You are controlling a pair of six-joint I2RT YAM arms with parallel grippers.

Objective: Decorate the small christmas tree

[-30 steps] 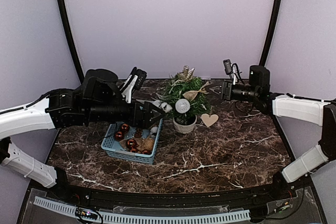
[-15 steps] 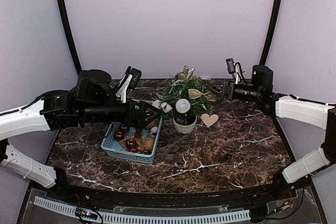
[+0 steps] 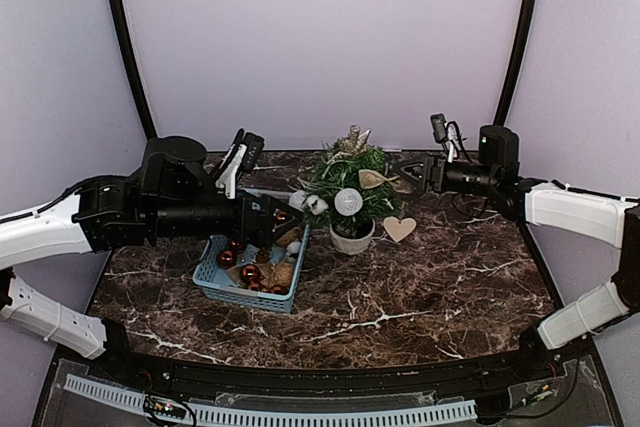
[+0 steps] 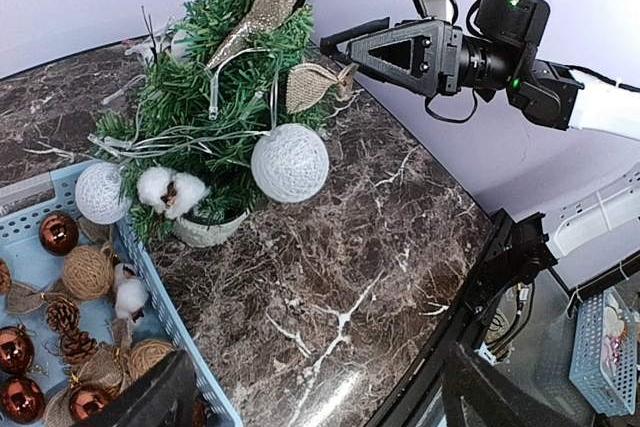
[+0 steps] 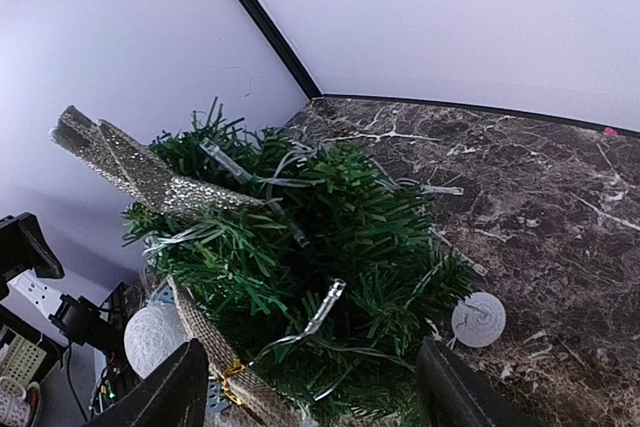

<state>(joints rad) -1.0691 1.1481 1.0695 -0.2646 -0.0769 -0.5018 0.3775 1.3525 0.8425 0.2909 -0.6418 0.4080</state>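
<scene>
The small christmas tree (image 3: 348, 179) stands in a white pot (image 3: 352, 238) at mid-table. It carries a glitter star (image 3: 353, 138), a white ball (image 3: 347, 201), a cotton tuft and a burlap leaf (image 3: 372, 179). My left gripper (image 3: 288, 219) is open and empty, over the blue basket's (image 3: 207, 277) far end, left of the tree. In the left wrist view (image 4: 320, 397) the tree (image 4: 210, 77) lies ahead. My right gripper (image 3: 408, 168) is open and empty, just right of the burlap leaf. In the right wrist view (image 5: 315, 397) the tree (image 5: 330, 237) fills the gap between the fingers.
The basket (image 4: 150, 277) holds several red-brown baubles (image 4: 57, 232), twine balls and pine cones. A wooden heart (image 3: 399, 228) lies on the marble right of the pot. A small white ball (image 5: 478, 319) lies by the tree's far side. Black frame posts rise at both back corners.
My left arm has drawn back to the left, away from the tree. My right gripper has stayed almost still by the tree's right side. The burlap leaf's right end has dropped; the other ornaments have stayed put.
</scene>
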